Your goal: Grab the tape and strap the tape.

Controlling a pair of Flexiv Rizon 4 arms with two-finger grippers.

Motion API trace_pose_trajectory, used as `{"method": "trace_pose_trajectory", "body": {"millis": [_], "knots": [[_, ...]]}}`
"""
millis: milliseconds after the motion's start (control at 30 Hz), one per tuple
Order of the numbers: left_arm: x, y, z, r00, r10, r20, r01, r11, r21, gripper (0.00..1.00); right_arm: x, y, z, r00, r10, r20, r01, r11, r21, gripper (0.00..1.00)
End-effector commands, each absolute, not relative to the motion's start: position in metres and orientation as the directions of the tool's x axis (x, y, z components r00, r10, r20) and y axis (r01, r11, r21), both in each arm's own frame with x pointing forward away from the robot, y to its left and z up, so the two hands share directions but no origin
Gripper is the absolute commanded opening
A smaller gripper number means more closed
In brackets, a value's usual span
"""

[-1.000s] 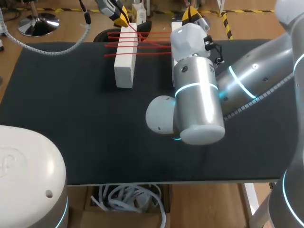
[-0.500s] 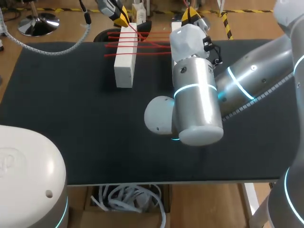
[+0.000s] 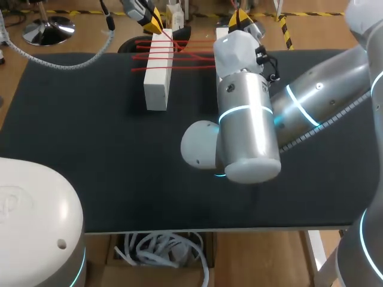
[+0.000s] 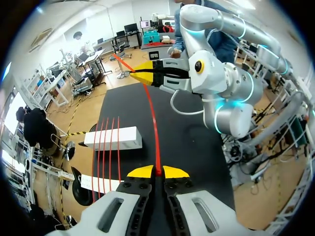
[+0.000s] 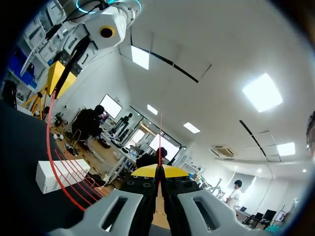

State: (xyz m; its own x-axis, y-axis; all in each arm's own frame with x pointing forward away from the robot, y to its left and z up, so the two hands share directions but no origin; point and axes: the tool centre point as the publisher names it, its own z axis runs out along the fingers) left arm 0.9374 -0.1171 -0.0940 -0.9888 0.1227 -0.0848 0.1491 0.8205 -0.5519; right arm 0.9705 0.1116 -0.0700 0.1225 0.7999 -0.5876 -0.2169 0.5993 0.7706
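Right pincer (image 5: 158, 172), lower middle of frame: yellow tips closed together on the thin red tape (image 5: 160, 147), one strand rising straight from them. Left pincer (image 5: 60, 83), upper left: the tape curves down from it and runs past the white rectangular block (image 5: 59, 176) on the black counter (image 5: 17, 196).

The head camera looks steeply down from behind onto the black bench (image 3: 90, 119). The left wrist camera faces back across it; the right sits low, tilted ceilingward. All three share the white rectangular block (image 3: 157, 89) (image 4: 130, 137) (image 5: 54, 176) with red tape (image 3: 191, 55) (image 4: 105, 147) (image 5: 49, 147) laid across it.
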Motion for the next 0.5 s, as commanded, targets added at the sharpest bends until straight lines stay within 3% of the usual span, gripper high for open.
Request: {"method": "trace_pose_trajectory", "body": {"millis": [33, 500], "knots": [[0.938, -0.117, -0.093, -0.989, 0.122, -0.082, 0.148, 0.823, -0.548, 0.00, 0.981, 0.111, -0.070, 0.114, 0.779, -0.616, -0.166, 0.627, 0.761, 0.00], [0.938, -0.117, -0.093, -0.989, 0.122, -0.082, 0.148, 0.823, -0.548, 0.00, 0.991, 0.109, -0.072, 0.090, 0.568, -0.818, -0.131, 0.821, 0.556, 0.00]]}}
